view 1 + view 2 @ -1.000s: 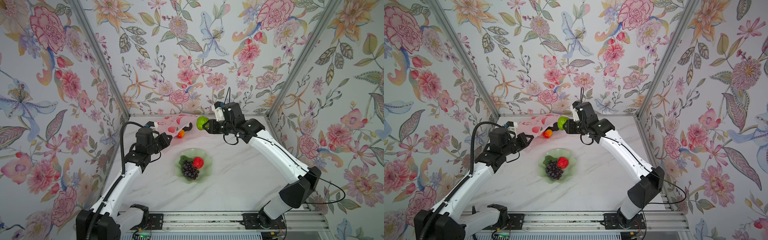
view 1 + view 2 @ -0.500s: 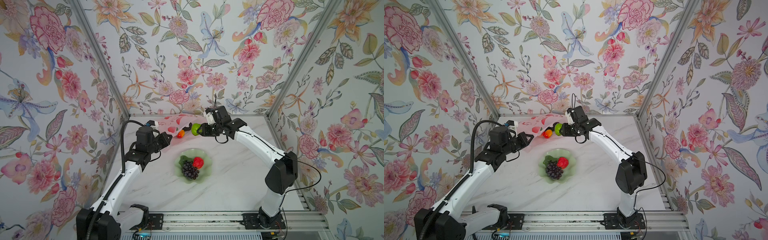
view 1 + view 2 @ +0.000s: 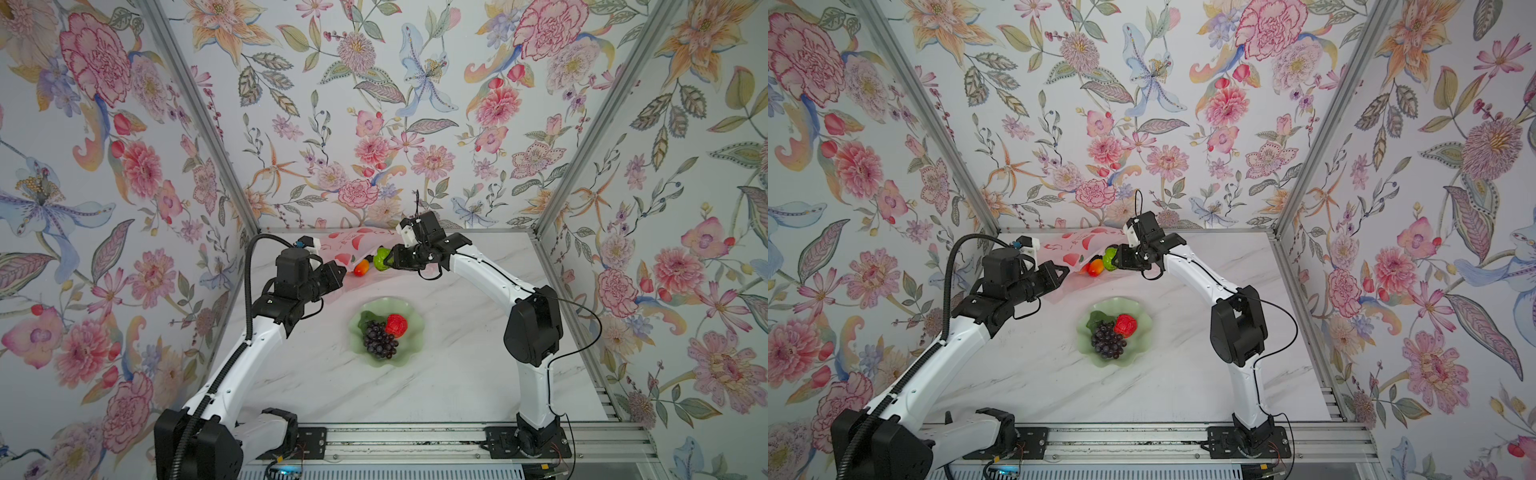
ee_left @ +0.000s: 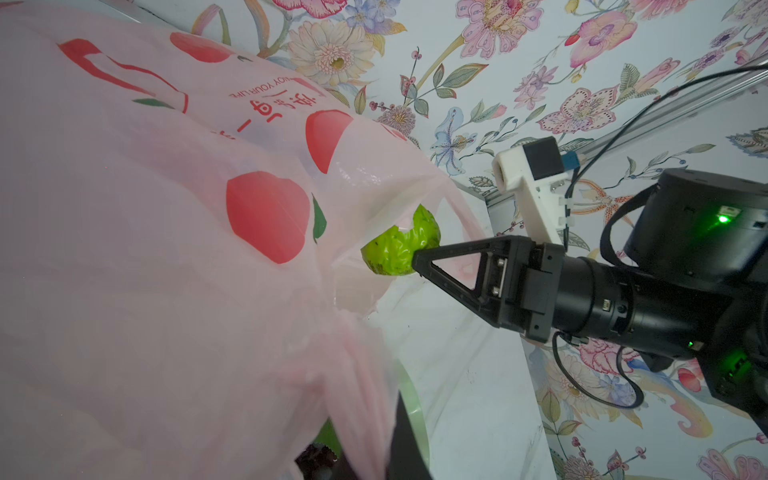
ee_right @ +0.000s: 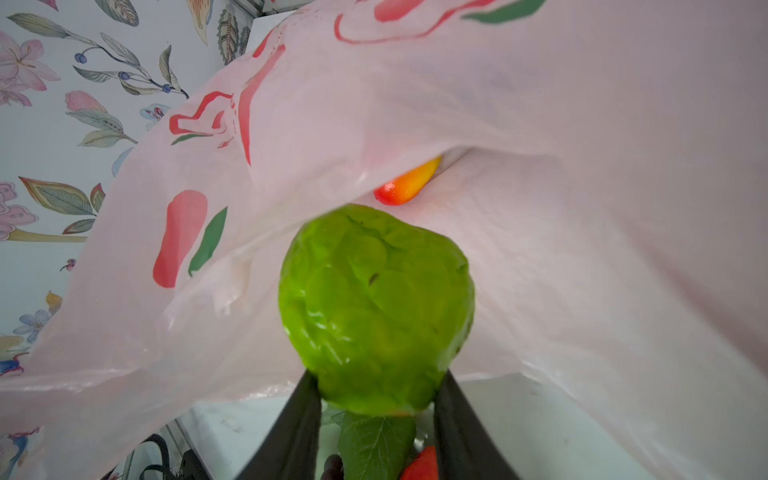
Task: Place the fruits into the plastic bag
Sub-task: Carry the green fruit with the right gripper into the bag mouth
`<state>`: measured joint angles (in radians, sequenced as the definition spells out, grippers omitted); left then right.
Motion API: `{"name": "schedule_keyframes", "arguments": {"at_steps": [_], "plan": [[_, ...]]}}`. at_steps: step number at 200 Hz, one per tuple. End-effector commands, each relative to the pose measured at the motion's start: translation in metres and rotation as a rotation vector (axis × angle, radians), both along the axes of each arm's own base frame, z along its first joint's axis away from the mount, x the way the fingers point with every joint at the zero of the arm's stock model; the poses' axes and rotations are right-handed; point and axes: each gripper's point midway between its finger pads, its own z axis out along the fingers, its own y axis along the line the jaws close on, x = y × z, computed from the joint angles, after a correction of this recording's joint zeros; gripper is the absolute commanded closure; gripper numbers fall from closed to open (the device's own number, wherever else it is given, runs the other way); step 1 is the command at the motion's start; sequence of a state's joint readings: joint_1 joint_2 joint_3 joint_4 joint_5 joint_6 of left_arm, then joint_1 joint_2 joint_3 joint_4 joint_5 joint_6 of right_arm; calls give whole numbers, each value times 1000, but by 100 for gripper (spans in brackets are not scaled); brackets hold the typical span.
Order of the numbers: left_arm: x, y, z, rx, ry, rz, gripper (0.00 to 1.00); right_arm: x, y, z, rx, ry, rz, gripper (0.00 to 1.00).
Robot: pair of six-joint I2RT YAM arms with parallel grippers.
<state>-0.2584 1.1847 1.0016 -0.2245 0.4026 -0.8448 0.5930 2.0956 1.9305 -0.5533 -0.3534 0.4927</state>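
Your right jaws are grasping the bumpy green fruit (image 5: 376, 307) by its lower end, and it sits right at the mouth of the plastic bag (image 3: 353, 244), which lies at 11 o'clock from the pale green dish (image 3: 409, 353) in a top view. The left jaws are clenched on a gathered fold of the bag, holding the mouth lifted; do not loosen them.

Push the fruit deeper before you let go. The upper lip droops just above it, so go in low along the worktop (image 3: 457, 374). Aim at 3 o'clock of the mango (image 3: 361, 268), which already lies inside, to avoid knocking it out. Release only once the fruit is past the rim, since I judge it likely to roll.

The back wall stands close behind the bag at 12 o'clock, so there is little depth. The left arm crowds the mouth from 9 o'clock. Your free room is at 6 o'clock: pull straight back there, stopping short of the dish holding the grapes (image 3: 380, 344) and strawberry (image 3: 396, 325).
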Motion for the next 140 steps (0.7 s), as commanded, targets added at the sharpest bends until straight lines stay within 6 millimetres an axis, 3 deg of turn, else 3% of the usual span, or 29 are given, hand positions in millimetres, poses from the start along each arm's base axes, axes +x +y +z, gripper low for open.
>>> {"name": "schedule_keyframes", "arguments": {"at_steps": [1,60,112,140], "plan": [[4,0,11,30,-30,0,100,12,15,2,64,19,7,65],[8,1,8,52,-24,5,100,31,39,-32,107,103,11,65],[11,3,6,68,-19,9,100,35,51,-55,118,156,23,64],[13,5,4,75,-13,13,100,35,53,-66,121,182,26,58]]}}
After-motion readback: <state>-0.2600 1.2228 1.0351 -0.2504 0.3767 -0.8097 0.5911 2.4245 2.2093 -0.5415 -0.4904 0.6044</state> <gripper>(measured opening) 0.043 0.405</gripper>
